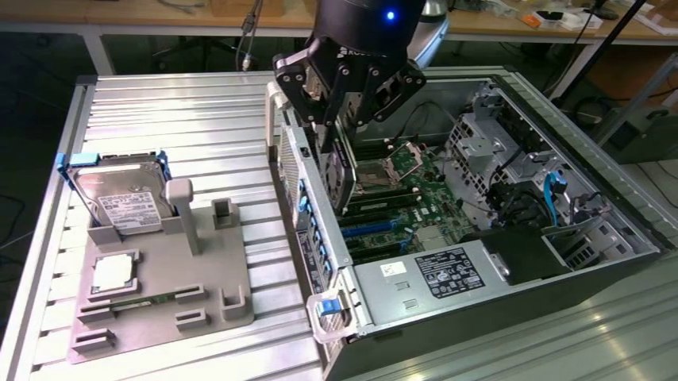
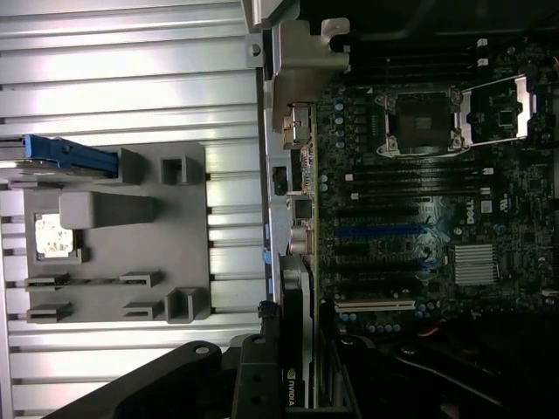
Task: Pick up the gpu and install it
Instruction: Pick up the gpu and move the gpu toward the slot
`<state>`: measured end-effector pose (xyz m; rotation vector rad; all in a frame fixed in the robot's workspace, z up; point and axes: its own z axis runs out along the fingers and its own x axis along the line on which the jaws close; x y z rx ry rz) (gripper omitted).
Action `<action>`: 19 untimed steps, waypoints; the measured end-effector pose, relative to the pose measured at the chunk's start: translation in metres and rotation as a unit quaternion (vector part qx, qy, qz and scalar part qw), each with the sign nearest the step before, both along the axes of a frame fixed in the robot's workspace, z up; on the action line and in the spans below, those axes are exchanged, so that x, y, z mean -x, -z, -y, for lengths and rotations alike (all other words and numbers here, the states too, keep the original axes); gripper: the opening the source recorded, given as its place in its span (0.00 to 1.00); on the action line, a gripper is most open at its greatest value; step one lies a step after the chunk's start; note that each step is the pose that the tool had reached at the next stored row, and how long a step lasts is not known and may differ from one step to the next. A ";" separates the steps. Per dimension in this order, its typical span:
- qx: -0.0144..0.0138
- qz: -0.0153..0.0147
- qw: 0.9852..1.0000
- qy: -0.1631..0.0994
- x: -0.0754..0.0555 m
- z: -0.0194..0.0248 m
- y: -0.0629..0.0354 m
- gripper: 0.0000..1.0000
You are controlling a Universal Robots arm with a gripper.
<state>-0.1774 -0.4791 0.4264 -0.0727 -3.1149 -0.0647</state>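
Gripper (image 1: 344, 127) clamped narrowly on the gpu (image 1: 341, 178), holding it edge-on inside the open computer case (image 1: 593, 262), above the motherboard (image 1: 424, 198); grey parts stand (image 1: 212, 278) at eight o'clock from it. Pickup done; card apparently not yet seated

Even overhead light fell on the ribbed metal table (image 1: 159, 103), and its slats glared white in the wrist view. The inside of the open computer case (image 1: 509, 317) was dimmer, the motherboard (image 2: 410, 262) shaded. The black gripper (image 1: 344, 119) and the gpu (image 1: 341, 178) it clamped were dark shapes, and a blue light (image 1: 391, 15) glowed above them.
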 end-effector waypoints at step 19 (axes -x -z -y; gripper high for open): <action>0.000 0.000 1.000 -0.005 -0.007 -0.0001 0.0006 0.27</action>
